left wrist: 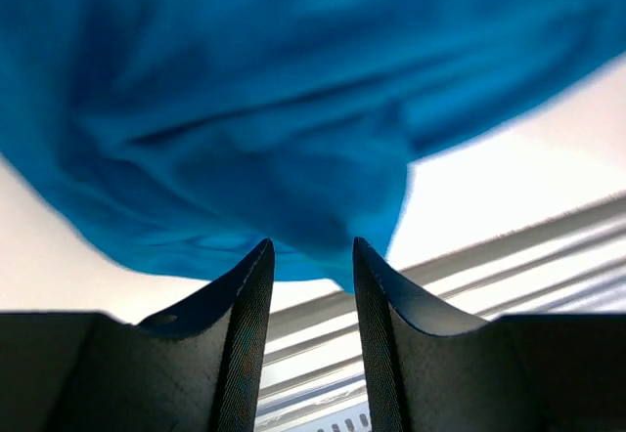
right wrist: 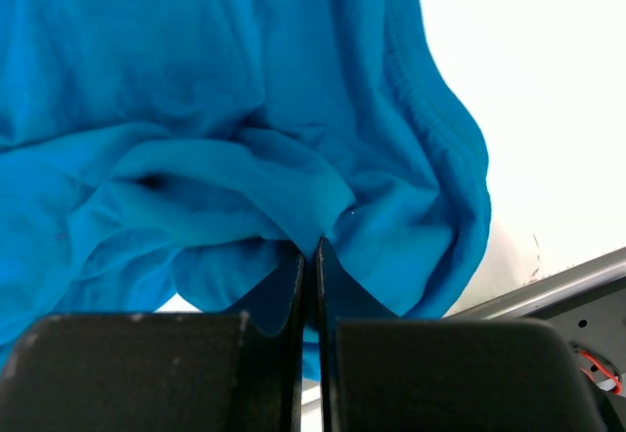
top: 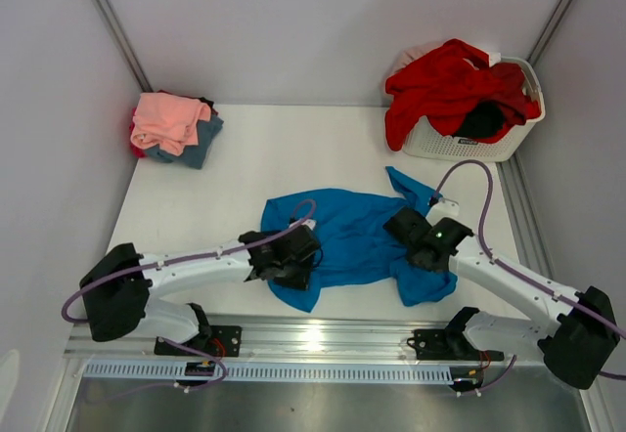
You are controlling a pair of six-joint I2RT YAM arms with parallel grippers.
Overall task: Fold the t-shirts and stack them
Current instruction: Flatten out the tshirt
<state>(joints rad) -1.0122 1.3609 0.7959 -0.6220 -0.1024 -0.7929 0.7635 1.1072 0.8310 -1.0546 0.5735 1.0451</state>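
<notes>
A bright blue t-shirt [top: 357, 232] lies rumpled on the white table near its front edge, between my two grippers. My left gripper [top: 293, 256] is at the shirt's left hem; in the left wrist view the left gripper [left wrist: 313, 248] stands open with only air between its fingers, and the blue t-shirt [left wrist: 245, 109] hangs just past the tips. My right gripper [top: 411, 229] rests on the shirt's right side. Seen from its wrist, the right gripper [right wrist: 315, 246] is shut, pinching a fold of the blue t-shirt [right wrist: 196, 109].
At the back left sits a folded pile, with a salmon pink tee [top: 168, 119] on a slate blue one [top: 201, 141]. The white slatted basket [top: 509, 141] at the back right holds a red tee [top: 450, 85] and a black one [top: 481, 119]. A metal rail [top: 313, 339] runs along the near edge.
</notes>
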